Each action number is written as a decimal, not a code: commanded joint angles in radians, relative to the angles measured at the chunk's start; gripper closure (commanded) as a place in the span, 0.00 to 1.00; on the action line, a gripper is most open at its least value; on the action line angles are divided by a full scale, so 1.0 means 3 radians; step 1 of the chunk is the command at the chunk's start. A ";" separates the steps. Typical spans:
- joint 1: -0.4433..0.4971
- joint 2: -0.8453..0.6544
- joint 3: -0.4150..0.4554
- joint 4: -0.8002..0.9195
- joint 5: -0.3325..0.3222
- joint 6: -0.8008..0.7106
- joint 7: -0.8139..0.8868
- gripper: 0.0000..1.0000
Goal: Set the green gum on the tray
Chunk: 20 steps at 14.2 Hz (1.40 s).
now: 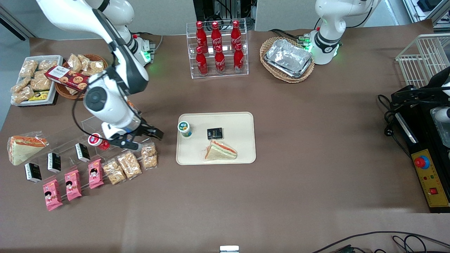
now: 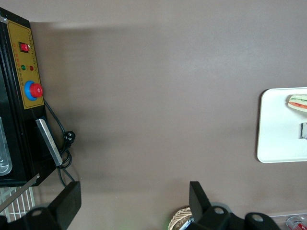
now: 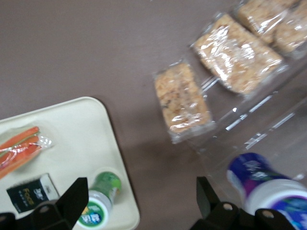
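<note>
Brown tabletop (image 1: 302,140) carries a cream tray (image 1: 242,121) near its middle, and the green gum (image 1: 184,128) stands upright on the tray's corner toward the working arm's end, beside a small black packet (image 1: 214,133) and a wrapped sandwich (image 1: 220,151). Apart from the tray, the pincer (image 1: 149,133) hovers with fingers spread and empty above wrapped snack bars (image 1: 129,164).

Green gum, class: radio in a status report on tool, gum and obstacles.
Tool open, empty, above the snack display beside the tray. Green gum upright on the tray's edge nearest the tool. Nothing blocking.
</note>
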 commanded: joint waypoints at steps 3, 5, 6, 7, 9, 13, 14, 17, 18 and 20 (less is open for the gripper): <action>-0.0438 -0.0377 -0.0003 0.0162 0.0030 -0.0718 -0.0704 0.00; -0.0454 -0.0500 -0.0222 0.0264 0.0101 -0.1004 -0.1016 0.00; -0.0454 -0.0531 -0.0360 0.0341 0.0157 -0.1152 -0.1215 0.00; -0.0454 -0.0557 -0.0488 0.0433 0.0234 -0.1310 -0.1394 0.00; -0.0449 -0.0588 -0.0688 0.0612 0.0260 -0.1617 -0.1620 0.00; -0.0449 -0.0613 -0.0908 0.1118 0.0229 -0.2241 -0.1743 0.00; -0.0454 -0.0613 -0.0929 0.1215 0.0219 -0.2313 -0.1764 0.00; -0.0449 -0.0613 -0.1087 0.1450 0.0219 -0.2426 -0.1820 0.00; -0.0454 -0.0613 -0.1098 0.1537 0.0219 -0.2497 -0.1815 0.00; -0.0459 -0.0593 -0.1103 0.1798 0.0209 -0.2702 -0.1805 0.00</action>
